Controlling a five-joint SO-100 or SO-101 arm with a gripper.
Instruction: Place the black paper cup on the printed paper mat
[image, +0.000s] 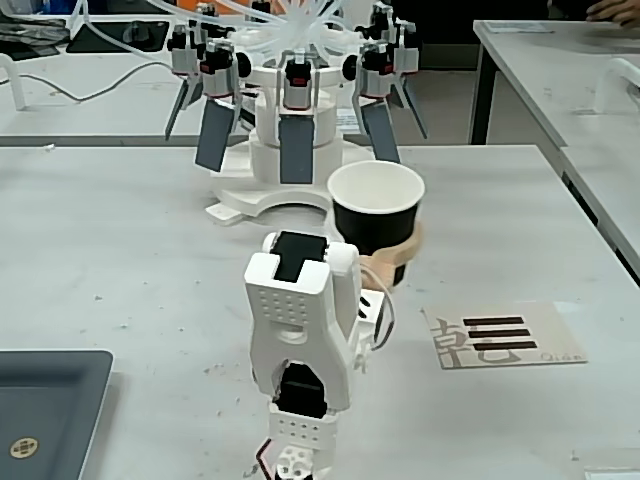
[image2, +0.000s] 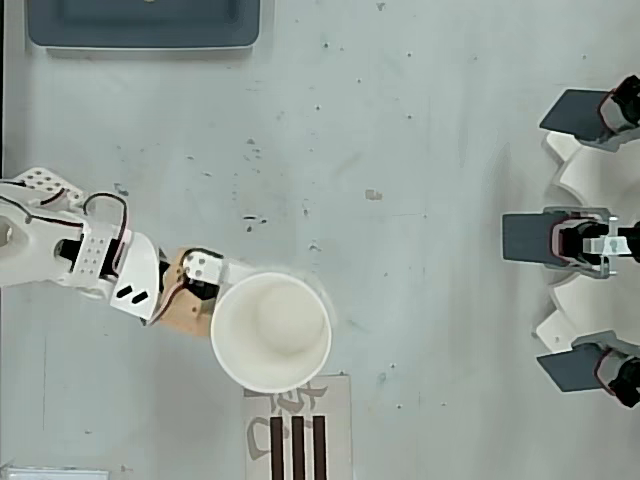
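The black paper cup (image: 376, 222) stands upright with its white inside showing, and my gripper (image: 388, 255) is shut on its lower wall with tan fingers (image: 403, 256) wrapped around it. From overhead the cup (image2: 270, 332) fills the space just right of the gripper (image2: 222, 305), and its rim overlaps the near edge of the printed paper mat (image2: 300, 438). In the fixed view the mat (image: 505, 336) lies flat to the right of the cup and nearer the camera. Whether the cup's base touches the table I cannot tell.
A dark grey tray (image: 45, 410) sits at the front left of the fixed view, at the top left (image2: 140, 25) from overhead. A white fixture with several dark paddles (image: 290, 130) stands behind the cup, at the right edge (image2: 585, 240) overhead.
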